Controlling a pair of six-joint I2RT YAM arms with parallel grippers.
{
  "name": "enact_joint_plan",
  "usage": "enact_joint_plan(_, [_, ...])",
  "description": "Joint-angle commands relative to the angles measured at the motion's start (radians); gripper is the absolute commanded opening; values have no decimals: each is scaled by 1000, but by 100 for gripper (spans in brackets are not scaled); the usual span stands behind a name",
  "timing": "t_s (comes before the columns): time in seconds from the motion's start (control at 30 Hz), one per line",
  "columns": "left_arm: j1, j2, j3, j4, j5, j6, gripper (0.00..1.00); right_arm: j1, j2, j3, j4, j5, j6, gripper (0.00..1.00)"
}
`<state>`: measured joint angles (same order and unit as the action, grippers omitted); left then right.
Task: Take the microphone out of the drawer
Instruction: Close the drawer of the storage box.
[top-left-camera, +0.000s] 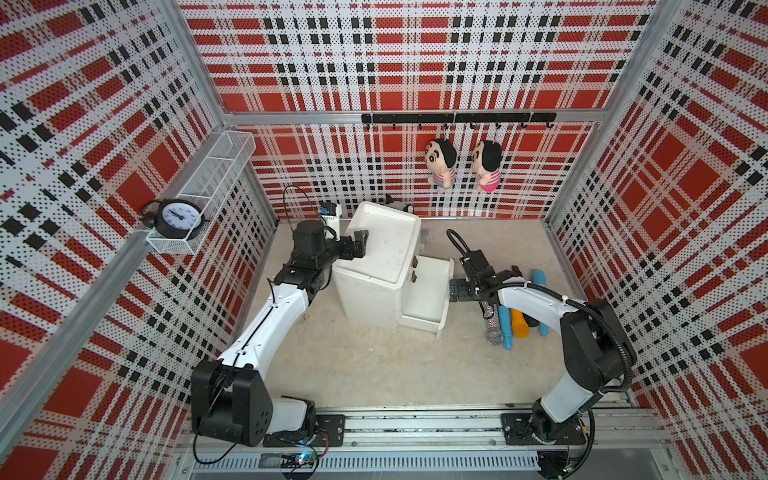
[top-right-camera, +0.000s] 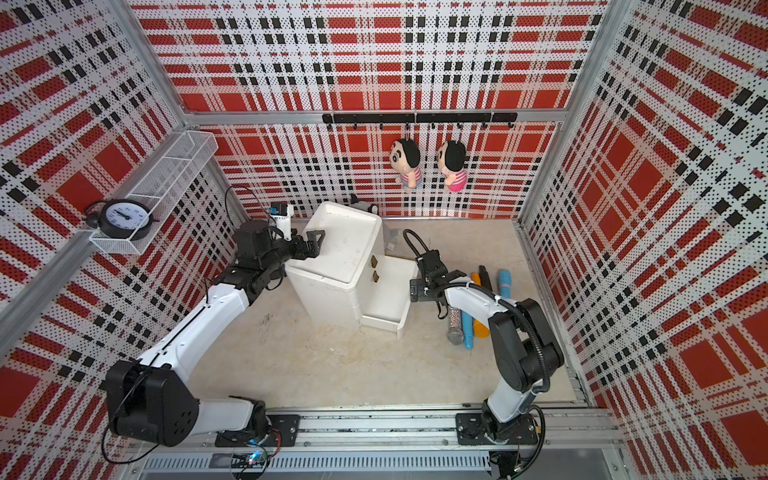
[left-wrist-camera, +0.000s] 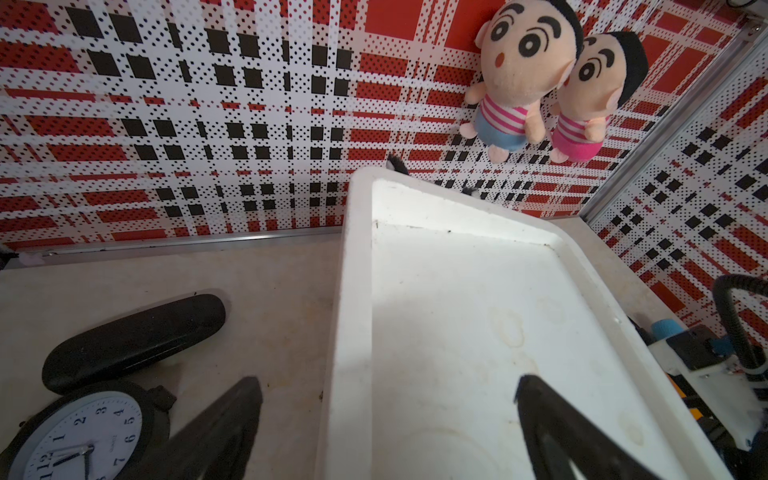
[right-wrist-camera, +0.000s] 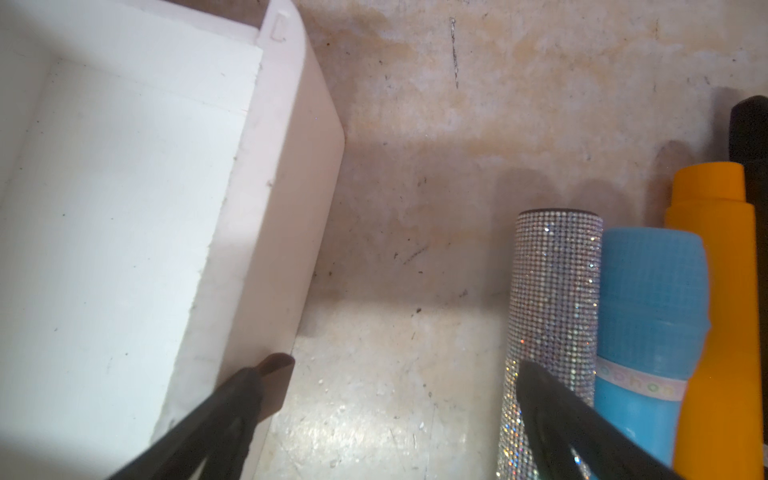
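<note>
The right pincer (right-wrist-camera: 403, 363) hangs wide open and empty above the bench (right-wrist-camera: 415, 208), in the gap between the pulled-out drawer (top-left-camera: 424, 291) and a glittering silver microphone (top-left-camera: 493, 332), which lies on the bench at the drawer's 3 o'clock in both top views. The drawer, the lowest in a white cabinet (top-left-camera: 382, 249), shows only bare white floor, so the take-out looks done and so does the set-down. One finger stands just beside the drawer's front wall. The other crosses the silver microphone's handle in the right wrist view, and whether it touches cannot be told. The next move, on this reading, calls for a push on the drawer's front toward the cabinet, to close it. The left pincer (left-wrist-camera: 386, 382) is open too, straddling the rim of the cabinet's top at its 9 o'clock edge, one finger outside and one over the top, clamping nothing. Side by side with the silver microphone, farther toward 3 o'clock, lie a blue microphone (top-left-camera: 508, 328), an orange microphone (top-left-camera: 519, 324), a black microphone (top-right-camera: 484, 276) and a second blue microphone (top-left-camera: 540, 278), a tight row that a sideways sweep could roll. Two plush dolls (top-left-camera: 441, 162) hang from a hook rail (top-left-camera: 457, 118) on the back wall at 1 o'clock. An alarm clock (top-left-camera: 178, 217) sits in a wire shelf (top-left-camera: 216, 166) at 9 o'clock.
</note>
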<state>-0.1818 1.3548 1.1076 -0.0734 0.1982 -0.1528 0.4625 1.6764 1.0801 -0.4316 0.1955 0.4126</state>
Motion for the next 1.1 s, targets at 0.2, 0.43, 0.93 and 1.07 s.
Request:
enact_joint_plan(0.2, [3, 30, -6, -34, 15, -6, 98, 10, 38, -13, 97, -78, 16, 100])
enact_joint_plan(0.43, [1, 32, -5, -34, 18, -7, 98, 19, 53, -7, 127, -103, 17, 100])
enact_joint_plan(0.93, [1, 37, -3, -33, 29, -10, 98, 40, 129, 34, 198, -183, 32, 100])
enact_joint_plan(1.07, [1, 35, -5, -32, 29, -10, 98, 50, 139, 39, 219, -195, 35, 100])
